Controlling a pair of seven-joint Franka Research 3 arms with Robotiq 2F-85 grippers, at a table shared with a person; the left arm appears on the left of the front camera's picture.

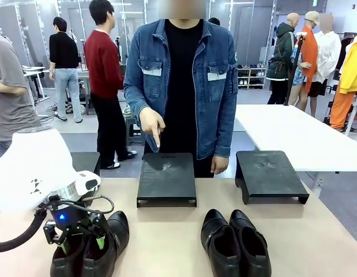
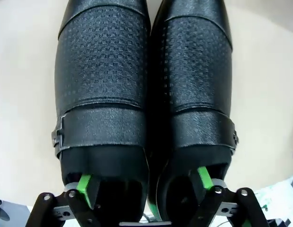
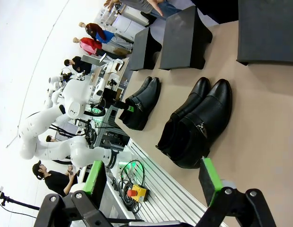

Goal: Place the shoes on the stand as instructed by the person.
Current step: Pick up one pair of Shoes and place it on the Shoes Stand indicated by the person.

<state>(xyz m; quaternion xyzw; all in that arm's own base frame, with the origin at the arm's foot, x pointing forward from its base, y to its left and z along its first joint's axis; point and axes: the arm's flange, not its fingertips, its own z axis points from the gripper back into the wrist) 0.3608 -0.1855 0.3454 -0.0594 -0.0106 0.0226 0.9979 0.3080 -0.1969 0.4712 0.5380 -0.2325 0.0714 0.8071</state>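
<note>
Your left claw (image 1: 80,242) hangs straight down over the left pair of shoes (image 1: 117,226), at the near left of the table (image 1: 166,242). Its fingers (image 2: 87,187) are spread, one dipped into each shoe's opening, with both inner walls between them and not pinched. Your right claw (image 3: 151,182) hovers above the table, spread wide and empty, facing the other pair (image 1: 236,242). The person (image 1: 181,86) stands behind the middle stand (image 1: 166,178), one hand (image 1: 150,122) pointing a finger down at its far edge.
</note>
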